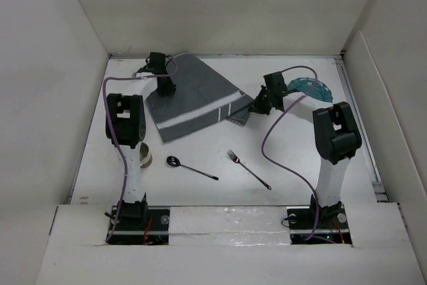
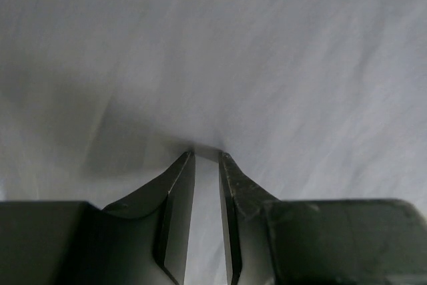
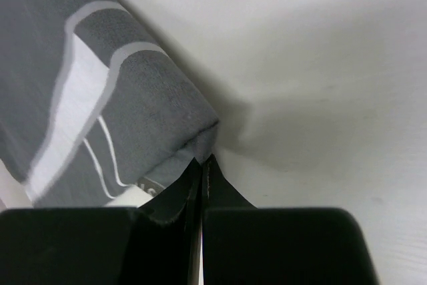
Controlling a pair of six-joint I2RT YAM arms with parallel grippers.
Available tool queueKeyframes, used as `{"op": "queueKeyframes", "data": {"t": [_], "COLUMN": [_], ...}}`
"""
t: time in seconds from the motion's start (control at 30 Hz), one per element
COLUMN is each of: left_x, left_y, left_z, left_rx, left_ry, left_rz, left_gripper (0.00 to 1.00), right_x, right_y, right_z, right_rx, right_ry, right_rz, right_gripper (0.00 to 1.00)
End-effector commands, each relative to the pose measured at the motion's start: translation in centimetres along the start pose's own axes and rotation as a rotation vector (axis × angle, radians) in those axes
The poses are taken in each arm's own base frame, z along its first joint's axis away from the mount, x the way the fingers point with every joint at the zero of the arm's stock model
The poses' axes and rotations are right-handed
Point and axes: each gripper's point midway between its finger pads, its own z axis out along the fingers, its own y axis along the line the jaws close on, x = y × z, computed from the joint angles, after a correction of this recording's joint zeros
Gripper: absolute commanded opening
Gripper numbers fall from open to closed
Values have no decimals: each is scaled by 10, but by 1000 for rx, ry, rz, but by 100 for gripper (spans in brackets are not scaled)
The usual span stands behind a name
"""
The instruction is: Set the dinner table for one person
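Observation:
The dark grey placemat [image 1: 193,98] with pale stripes lies askew at the back of the white dinner table [image 1: 220,191]. My right gripper [image 1: 257,106] is shut on the placemat's right corner [image 3: 200,139], which is lifted and folded at the fingertips. My left gripper [image 1: 165,88] stands over the placemat's left part. Its jaws are a narrow gap apart with nothing between them, and the tips [image 2: 207,155] touch a blurred pale grey surface. A spoon [image 1: 190,167] and a fork [image 1: 247,168] lie at the front middle of the table.
A teal plate [image 1: 310,88] sits at the back right, partly behind my right arm. A small cup [image 1: 145,158] stands by my left arm at the front left. White walls enclose the table on three sides.

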Motion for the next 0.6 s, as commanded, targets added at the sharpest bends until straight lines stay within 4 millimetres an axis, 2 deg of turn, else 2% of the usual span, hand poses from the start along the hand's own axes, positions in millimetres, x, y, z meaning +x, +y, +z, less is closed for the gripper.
{"op": "queueKeyframes", "data": {"t": [0.0,0.03,0.07,0.1,0.13,0.2,0.27,0.3,0.33,0.37,0.4,0.43,0.47,0.5,0.53,0.57], "left_x": [-27,-19,-19,-31,-30,-32,-35,-37,-49,-49,-36,-47,-49,-18,-21,-17], "left_y": [-59,-68,-72,-86,-86,-105,-109,-117,-121,-127,-119,-127,-125,-112,-114,-113], "left_z": [-7,4,5,0,7,3,-4,-14,-37,-52,-57,-99,-116,-116,-160,-173], "left_rx": [90,88,77,99,94,124,137,152,168,180,142,178,170,138,179,196], "left_ry": [-56,-43,-39,-73,-67,-83,-80,-92,-130,-148,-147,-214,-261,-220,-284,-320], "left_rz": [53,76,91,101,101,118,115,123,131,142,157,160,154,171,154,119], "left_gripper": [18,19,19,19,20,20,21,21,21,20,18,14,0,0,0,0], "right_x": [-39,-37,-25,-27,-22,-8,-2,3,2,2,2,0,-2,-1,-3,-4], "right_y": [-10,-13,-27,-30,-36,-50,-54,-58,-58,-58,-58,-54,-50,-44,-41,-36], "right_z": [-42,-47,-47,-54,-55,-55,-57,-57,-59,-60,-60,-62,-65,-68,-70,-75], "right_rx": [26,31,59,58,66,89,90,98,96,96,95,86,71,45,34,17], "right_ry": [-133,-137,-116,-130,-120,-94,-85,-75,-81,-81,-82,-85,-89,-78,-83,-91], "right_rz": [-40,-53,-55,-52,-52,-47,-41,-39,-45,-48,-51,-59,-64,-68,-71,-73], "right_gripper": [0,0,0,0,0,0,0,0,0,8,13,16,18,17,17,17]}}
